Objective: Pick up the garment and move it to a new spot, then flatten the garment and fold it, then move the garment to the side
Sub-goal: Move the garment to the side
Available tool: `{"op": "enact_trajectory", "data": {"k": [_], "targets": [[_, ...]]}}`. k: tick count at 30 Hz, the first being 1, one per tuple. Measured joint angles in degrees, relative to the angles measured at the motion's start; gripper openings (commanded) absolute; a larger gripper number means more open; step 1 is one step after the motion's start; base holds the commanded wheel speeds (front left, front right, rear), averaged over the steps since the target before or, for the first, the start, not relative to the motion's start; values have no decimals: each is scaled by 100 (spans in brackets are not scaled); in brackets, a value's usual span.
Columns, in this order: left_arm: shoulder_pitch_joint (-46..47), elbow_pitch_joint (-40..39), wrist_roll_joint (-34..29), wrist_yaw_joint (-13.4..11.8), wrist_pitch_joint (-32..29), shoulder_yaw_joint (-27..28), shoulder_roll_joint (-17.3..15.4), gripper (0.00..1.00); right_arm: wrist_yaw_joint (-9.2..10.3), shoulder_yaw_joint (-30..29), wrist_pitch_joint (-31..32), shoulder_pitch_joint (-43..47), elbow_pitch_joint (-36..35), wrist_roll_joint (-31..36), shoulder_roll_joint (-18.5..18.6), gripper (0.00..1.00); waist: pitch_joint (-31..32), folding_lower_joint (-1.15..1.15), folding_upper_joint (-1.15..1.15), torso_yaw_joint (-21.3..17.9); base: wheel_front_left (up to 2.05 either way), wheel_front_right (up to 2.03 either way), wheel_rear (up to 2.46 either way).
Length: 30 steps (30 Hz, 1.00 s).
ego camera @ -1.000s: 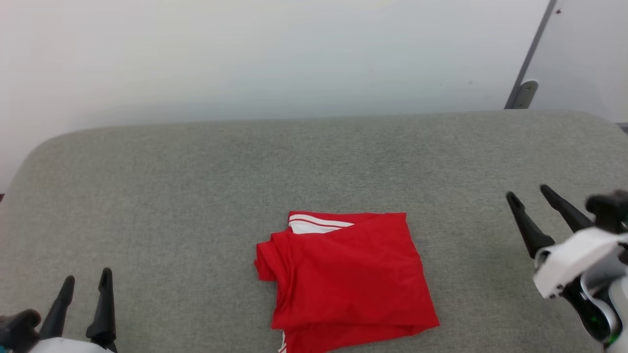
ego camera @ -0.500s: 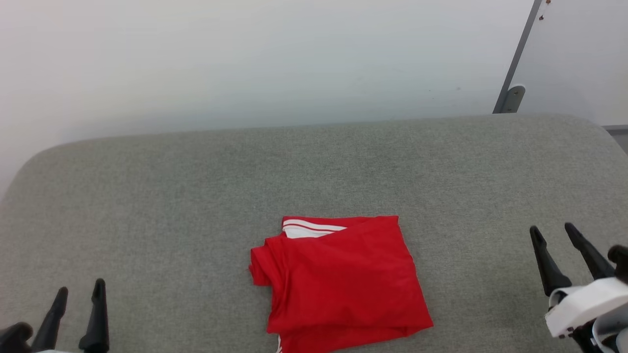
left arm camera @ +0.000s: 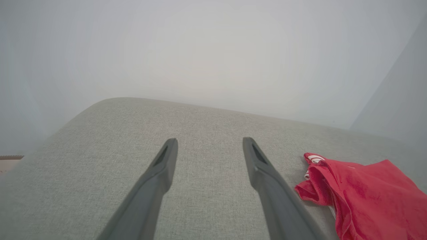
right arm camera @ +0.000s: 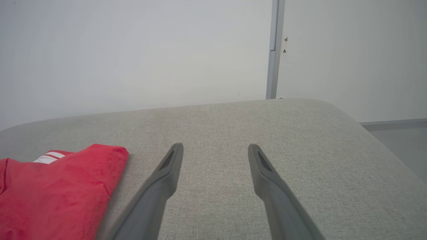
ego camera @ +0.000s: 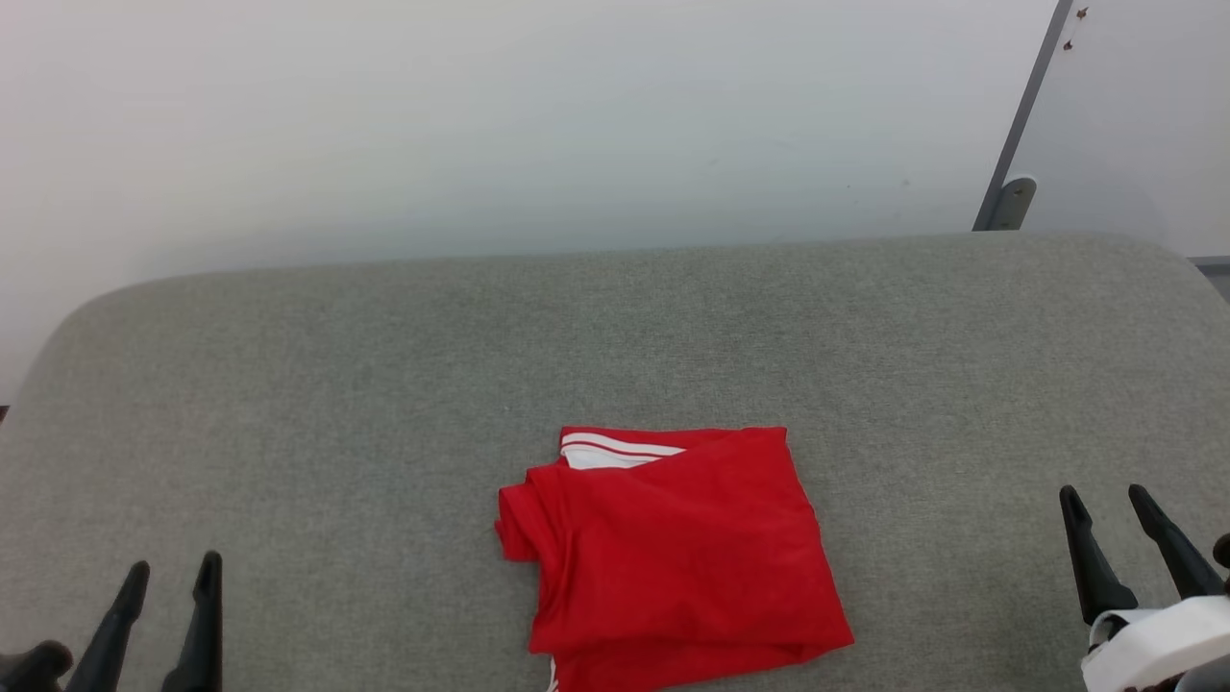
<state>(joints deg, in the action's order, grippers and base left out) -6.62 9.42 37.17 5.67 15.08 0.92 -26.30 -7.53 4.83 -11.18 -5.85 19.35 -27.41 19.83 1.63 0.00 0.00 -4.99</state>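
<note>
The garment (ego camera: 673, 553), a red T-shirt with white striped trim, lies folded into a compact rectangle on the grey padded surface (ego camera: 384, 384), near its front middle. It shows at the lower right in the left wrist view (left arm camera: 367, 196) and at the lower left in the right wrist view (right arm camera: 53, 190). My left gripper (ego camera: 175, 565) stands open at the lower left, well away from the cloth. My right gripper (ego camera: 1103, 493) is open at the lower right, also apart from it. Nothing sits between either pair of fingers (left arm camera: 166, 160) (right arm camera: 173, 160).
A pale wall (ego camera: 480, 125) rises behind the surface. A grey vertical post with a bracket (ego camera: 1009, 197) stands at the back right. The surface has rounded corners, and floor (right arm camera: 400, 140) shows past its right edge.
My right gripper has drawn back toward the lower right corner, away from the garment. The left gripper has stayed low at the left. The garment lies as before; the camera shifted slightly.
</note>
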Motion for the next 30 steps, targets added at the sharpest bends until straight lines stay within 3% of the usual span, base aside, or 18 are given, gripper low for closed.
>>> {"op": "enact_trajectory", "data": {"k": [17,30], "targets": [[-25,37,-140,147,1,15,66,100,0,-171,68,266,-240,96,-164,100,19,0,0,103,0,0,0],[54,110,21,166,4,-79,21,100,0,661,579,-33,-255,-49,-247,100,1,0,0,579,0,0,0]]}}
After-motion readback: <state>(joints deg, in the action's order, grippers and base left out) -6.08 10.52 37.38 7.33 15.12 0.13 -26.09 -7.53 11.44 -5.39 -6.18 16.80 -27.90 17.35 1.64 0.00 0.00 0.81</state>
